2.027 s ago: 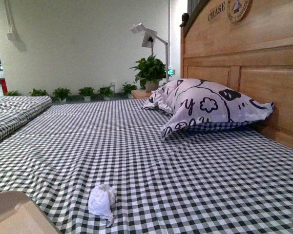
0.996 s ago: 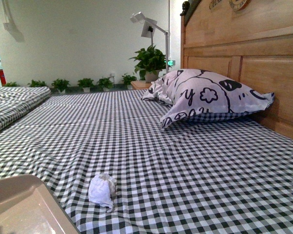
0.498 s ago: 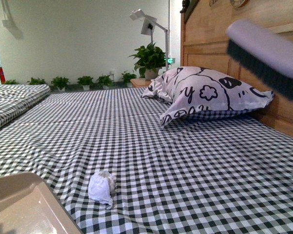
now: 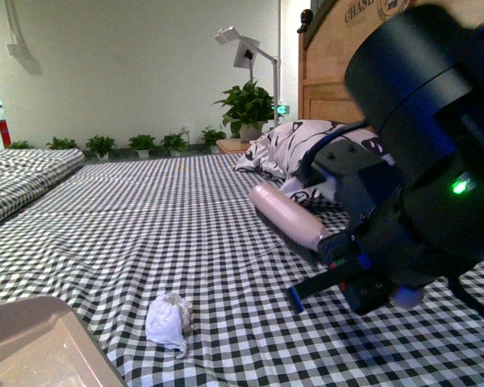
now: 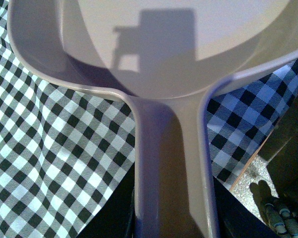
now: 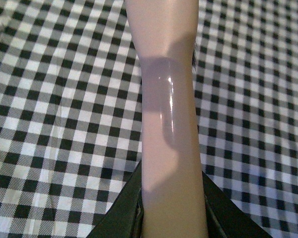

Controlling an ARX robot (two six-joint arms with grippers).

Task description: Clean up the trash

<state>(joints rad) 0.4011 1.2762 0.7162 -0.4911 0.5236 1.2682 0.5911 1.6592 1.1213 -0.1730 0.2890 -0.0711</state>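
The right gripper (image 4: 327,242) is clamped on the pale handle of a brush (image 4: 289,216); in the front view the big black arm fills the right side and the brush reaches out from it over the checked bed sheet (image 4: 145,210). The right wrist view shows what the front view cannot: the handle (image 6: 169,124) runs straight out between the dark jaws, which press on it from both sides, and dark bristles peep out at its far edge. The left gripper (image 5: 171,218) itself is seen only in the left wrist view, pinching the long handle of the pale dustpan (image 5: 174,54), dark jaw parts on either side of it. The front view shows only a corner of that dustpan (image 4: 32,343) at the near left, lying low at the sheet.

The trash (image 4: 168,321), a small crumpled white wad, lies on the sheet just beside the dustpan's corner, apart from it, and well apart from the brush. The right wrist view shows part of it at its upper left edge.

Behind, the arm hides most of the doodled pillow (image 4: 286,149) and part of the wooden headboard (image 4: 327,56). A potted plant (image 4: 246,109) and a white lamp (image 4: 246,52) stand beyond the bed by the wall.
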